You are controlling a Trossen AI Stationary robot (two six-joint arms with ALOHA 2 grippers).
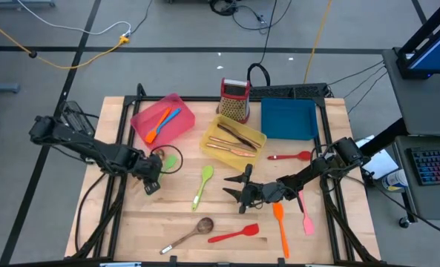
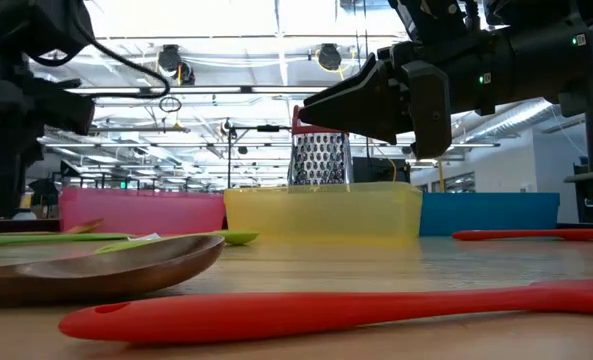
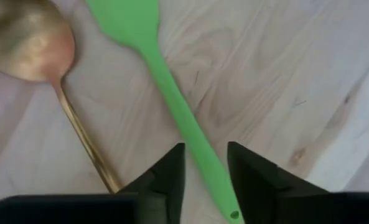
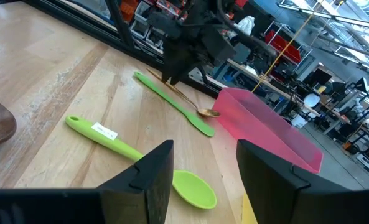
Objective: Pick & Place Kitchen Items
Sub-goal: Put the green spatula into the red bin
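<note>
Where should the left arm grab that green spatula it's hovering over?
Grip the green spatula on its slim handle near the hole end, coming straight down. It lies flat on the table, and the left gripper already has open fingers either side of the handle. The copper spoon alongside leaves some clearance.

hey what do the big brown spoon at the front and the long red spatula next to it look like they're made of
The brown spoon looks like wood: a dark bowl with a soft satin sheen, though grain is hard to make out. The red spatula looks like silicone or soft plastic: one even colour, matte, with rounded moulded edges. Neither can be confirmed by look alone.
</note>
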